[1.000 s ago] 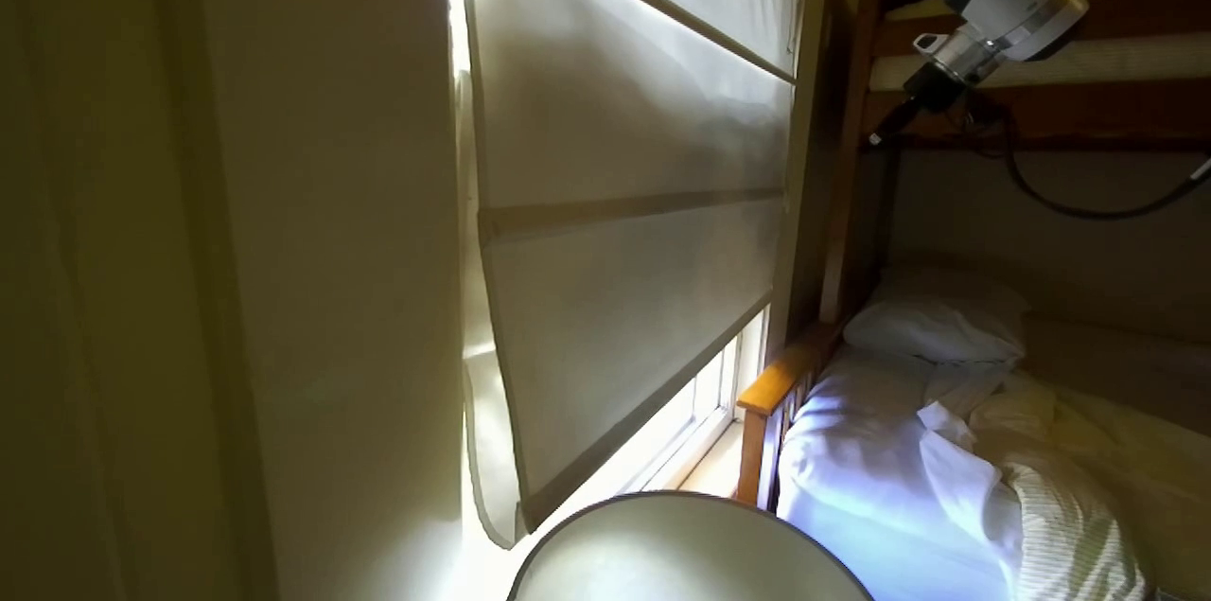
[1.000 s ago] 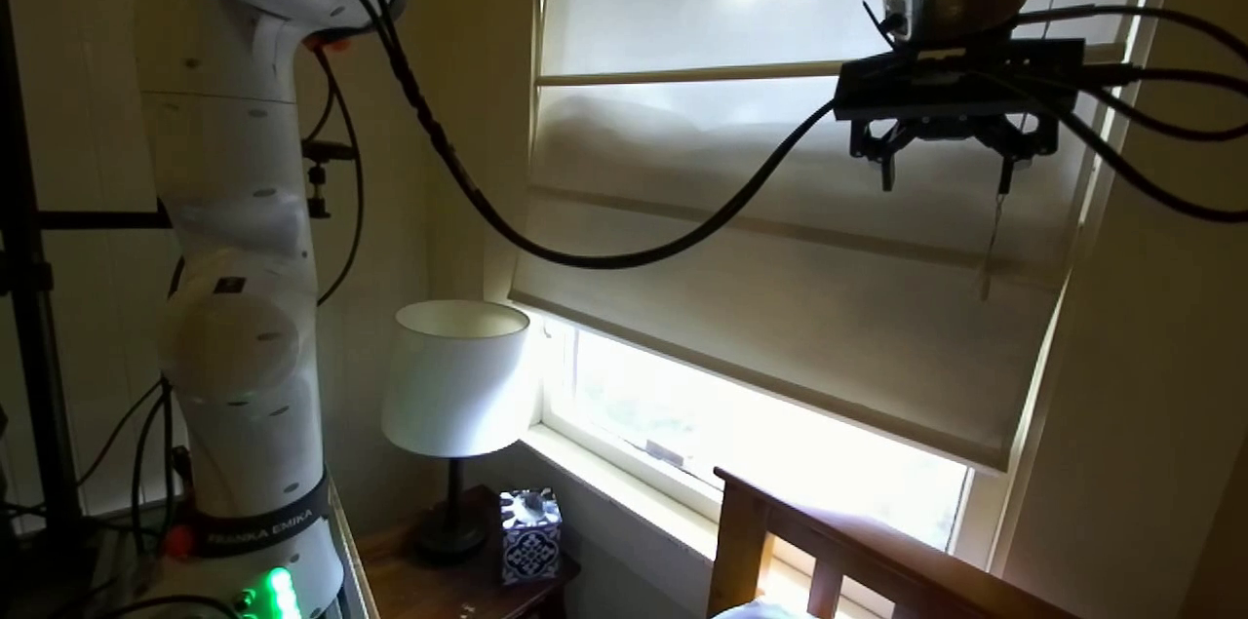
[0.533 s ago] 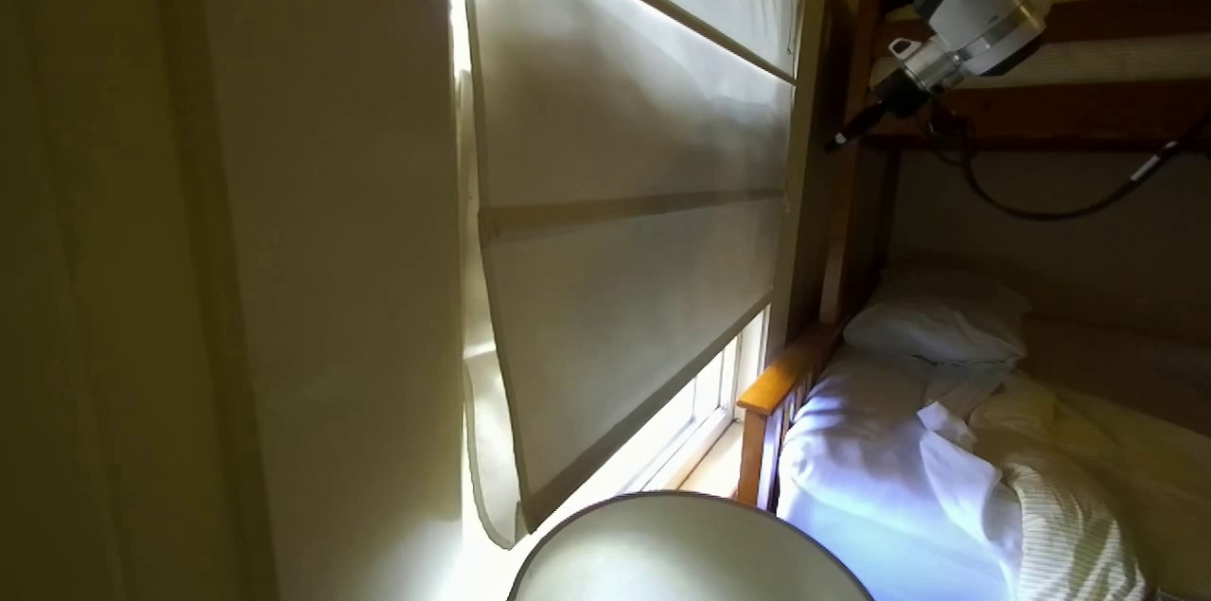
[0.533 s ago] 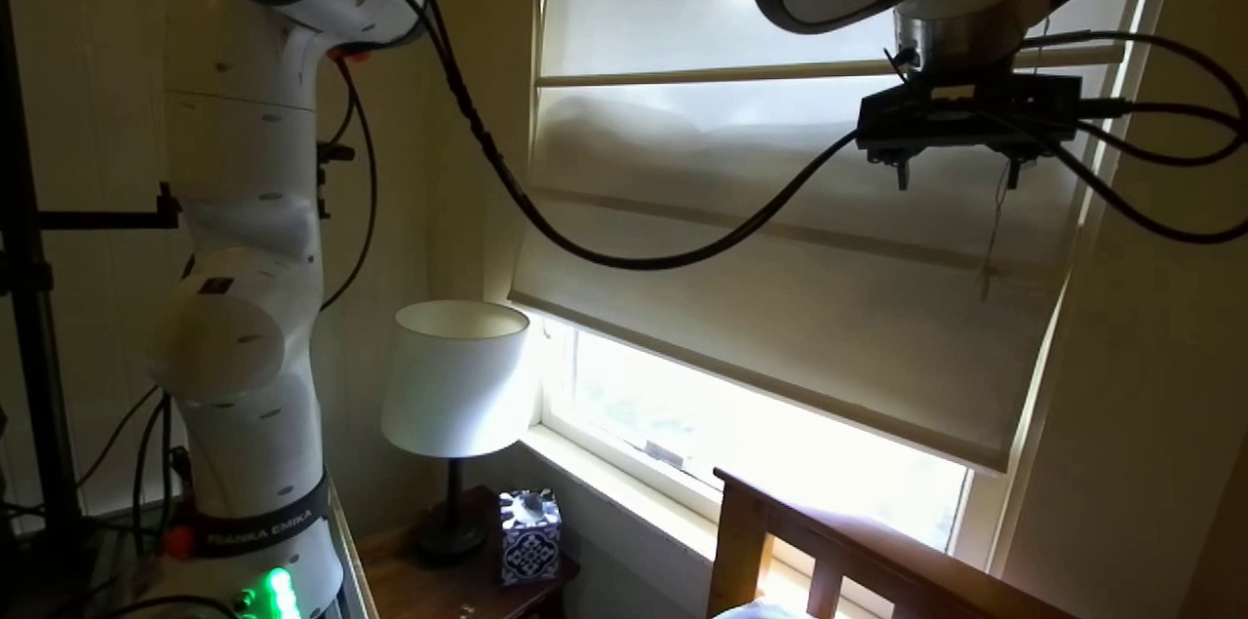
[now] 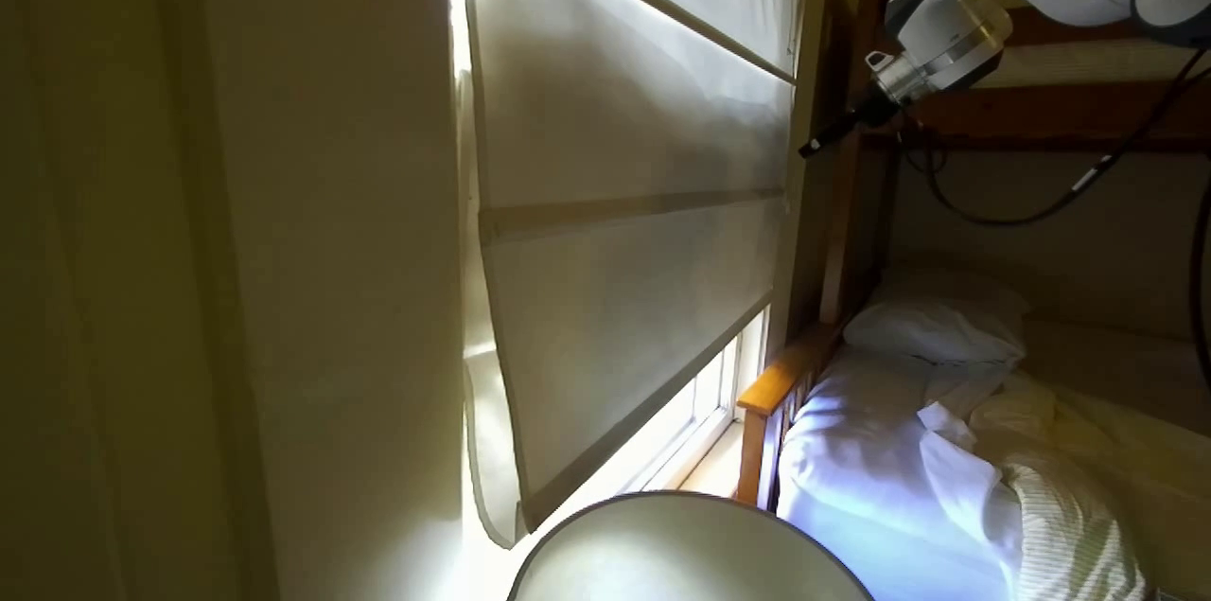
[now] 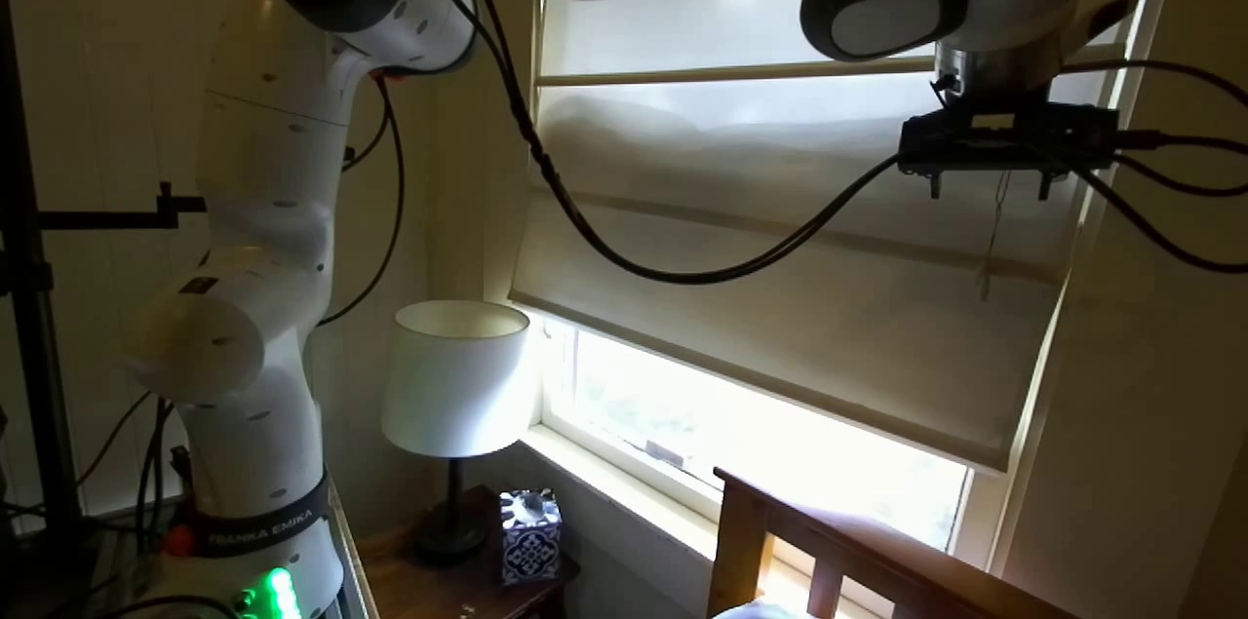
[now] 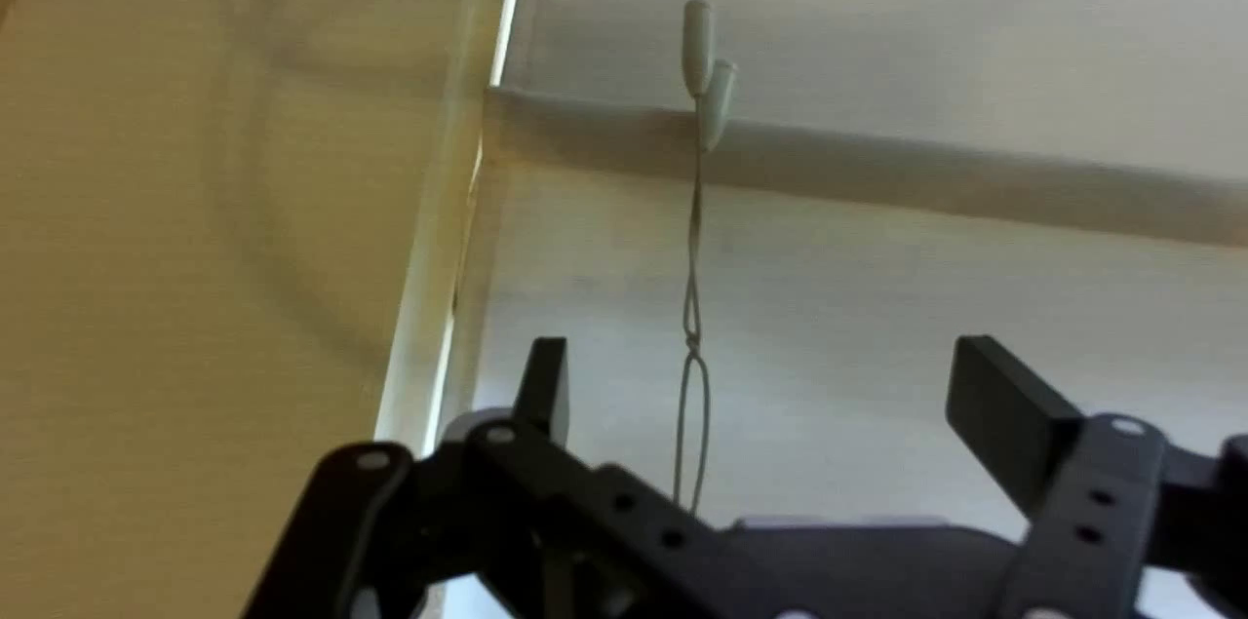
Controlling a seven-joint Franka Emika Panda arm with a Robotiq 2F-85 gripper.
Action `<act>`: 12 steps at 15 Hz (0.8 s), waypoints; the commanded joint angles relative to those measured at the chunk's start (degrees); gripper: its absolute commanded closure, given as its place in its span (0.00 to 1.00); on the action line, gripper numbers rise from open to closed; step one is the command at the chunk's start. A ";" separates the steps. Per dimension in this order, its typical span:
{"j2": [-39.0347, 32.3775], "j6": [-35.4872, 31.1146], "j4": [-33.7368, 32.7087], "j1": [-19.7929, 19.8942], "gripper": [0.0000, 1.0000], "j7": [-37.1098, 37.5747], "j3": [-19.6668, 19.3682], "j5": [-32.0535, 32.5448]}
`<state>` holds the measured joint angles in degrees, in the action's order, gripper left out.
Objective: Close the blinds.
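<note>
The blinds, a cream fabric shade with thin battens, show in both exterior views [image 5: 634,137] [image 6: 829,336] and fill much of the wrist view [image 7: 877,307]. Their slanted lower edge hangs above the sill, and bright window shows below it. A thin pull cord [image 6: 995,219] hangs before the shade near its side edge. In the wrist view, which looks upside down, the looped cord [image 7: 693,307] ends in two pale tassels [image 7: 698,49]. My gripper [image 7: 760,370] is open and empty. The cord appears between its fingers, nearer the left one, untouched. The gripper also shows in both exterior views [image 5: 807,150] [image 6: 991,186].
A white lamp [image 6: 456,385] and a patterned tissue box [image 6: 531,541] stand on a nightstand below the blinds. A wooden bed frame [image 6: 819,541] stands by the window. A bunk bed post [image 5: 856,137] is near the arm. A black cable [image 6: 682,277] loops below the arm.
My gripper has moved toward the window side. It is farther right in an exterior view, close to the cord. It stays open. The blinds have not moved.
</note>
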<state>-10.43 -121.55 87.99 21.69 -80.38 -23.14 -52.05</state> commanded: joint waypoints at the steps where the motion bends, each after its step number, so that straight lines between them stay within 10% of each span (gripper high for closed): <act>1: -3.79 0.70 -4.70 3.09 0.00 2.23 2.76 -1.92; 12: -4.57 -1.14 -4.97 4.83 0.80 6.60 6.43 -2.13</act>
<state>-14.46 -121.60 83.88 25.41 -74.47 -17.99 -52.26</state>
